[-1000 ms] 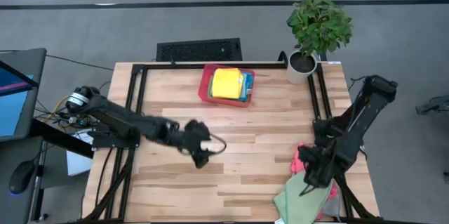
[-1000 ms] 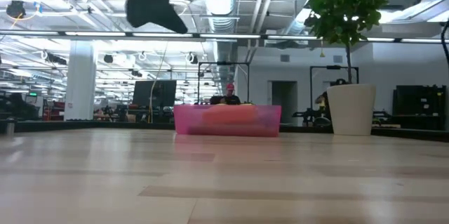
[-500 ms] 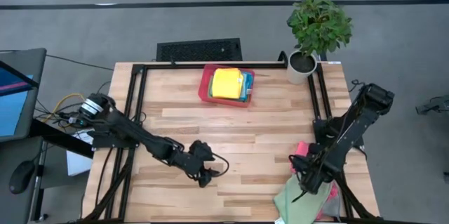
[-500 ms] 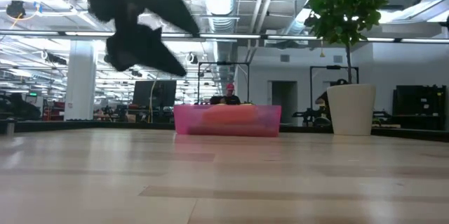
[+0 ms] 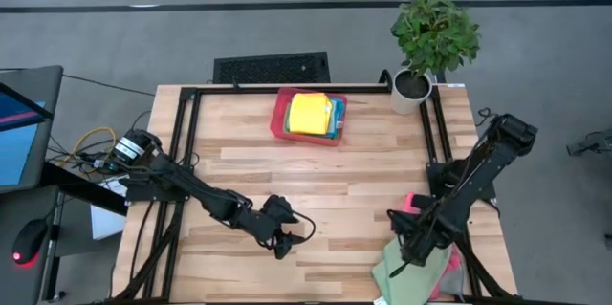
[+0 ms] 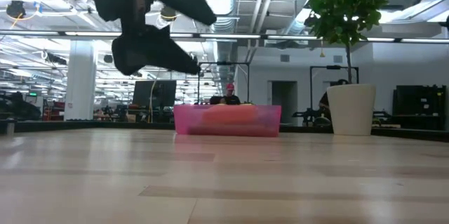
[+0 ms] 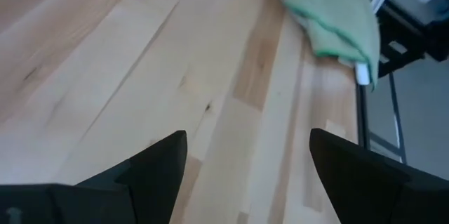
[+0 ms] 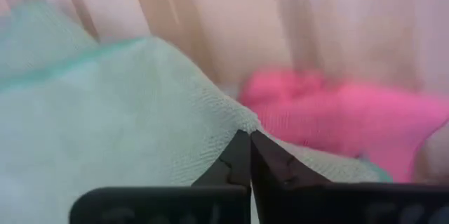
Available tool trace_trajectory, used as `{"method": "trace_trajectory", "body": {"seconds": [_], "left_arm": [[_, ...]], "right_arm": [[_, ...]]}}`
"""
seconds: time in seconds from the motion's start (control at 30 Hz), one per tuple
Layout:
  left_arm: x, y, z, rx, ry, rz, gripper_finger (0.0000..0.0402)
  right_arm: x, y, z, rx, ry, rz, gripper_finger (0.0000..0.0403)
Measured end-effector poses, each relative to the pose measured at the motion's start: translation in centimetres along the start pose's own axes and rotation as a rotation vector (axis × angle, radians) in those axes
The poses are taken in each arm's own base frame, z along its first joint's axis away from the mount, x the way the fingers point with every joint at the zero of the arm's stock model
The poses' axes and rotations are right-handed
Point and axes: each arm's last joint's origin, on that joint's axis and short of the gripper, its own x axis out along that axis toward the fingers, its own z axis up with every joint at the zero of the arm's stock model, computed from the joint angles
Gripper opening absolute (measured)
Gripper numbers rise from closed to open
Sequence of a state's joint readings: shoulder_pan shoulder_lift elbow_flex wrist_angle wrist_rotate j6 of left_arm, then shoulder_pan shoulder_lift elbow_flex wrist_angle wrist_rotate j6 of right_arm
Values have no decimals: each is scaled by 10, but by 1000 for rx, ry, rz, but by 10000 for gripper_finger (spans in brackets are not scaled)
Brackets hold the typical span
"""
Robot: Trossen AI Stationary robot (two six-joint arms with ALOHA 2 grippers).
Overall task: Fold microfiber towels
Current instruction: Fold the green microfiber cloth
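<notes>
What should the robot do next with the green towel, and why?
Probably lift and drag it toward the table's middle. The right gripper is shut on the green towel, which lies bunched at the table edge, too crumpled to fold there.

A pale wood plank table (image 5: 316,200) with a black frame stands on a grey floor (image 5: 191,28) crossed by dark lines. At 1 o'clock of the table, a leafy plant (image 5: 435,32) sits in a white pot (image 6: 351,109). A black mat (image 5: 271,67) lies at 12 o'clock, just beyond the edge. At 9 o'clock, a dark desk (image 5: 24,133) carries a screen, with a mouse (image 5: 29,241) lower down. Beyond the table is a large hall with a white column (image 6: 81,80), ceiling ducts (image 6: 221,3) and strip lights.
</notes>
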State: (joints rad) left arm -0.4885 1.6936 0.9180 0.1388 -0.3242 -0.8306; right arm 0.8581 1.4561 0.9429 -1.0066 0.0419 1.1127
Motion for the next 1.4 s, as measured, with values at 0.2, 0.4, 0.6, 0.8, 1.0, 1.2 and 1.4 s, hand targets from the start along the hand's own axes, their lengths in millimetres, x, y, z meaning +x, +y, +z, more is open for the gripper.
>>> {"method": "trace_trajectory", "body": {"seconds": [0.2,0.4,0.6,0.8,1.0,1.2,1.4], "left_arm": [[0,-5,6,-5,-76,-33,293],[11,-10,12,-41,-230,-86,293],[41,1,6,-111,-256,-146,293],[72,20,4,-141,-356,-229,293],[100,31,-3,-186,-351,-309,293],[117,20,0,-179,-326,-374,293],[125,18,5,-186,-274,-316,266]], "right_arm": [[-36,6,24,-62,-277,-59,14],[-54,5,46,-91,-445,-110,6],[-66,5,59,-129,-540,-126,15],[-66,2,65,-132,-541,-140,14],[-67,-1,69,-135,-554,-160,16],[-66,-6,76,-128,-551,-176,16],[-67,-9,80,-121,-559,-181,21]]}}
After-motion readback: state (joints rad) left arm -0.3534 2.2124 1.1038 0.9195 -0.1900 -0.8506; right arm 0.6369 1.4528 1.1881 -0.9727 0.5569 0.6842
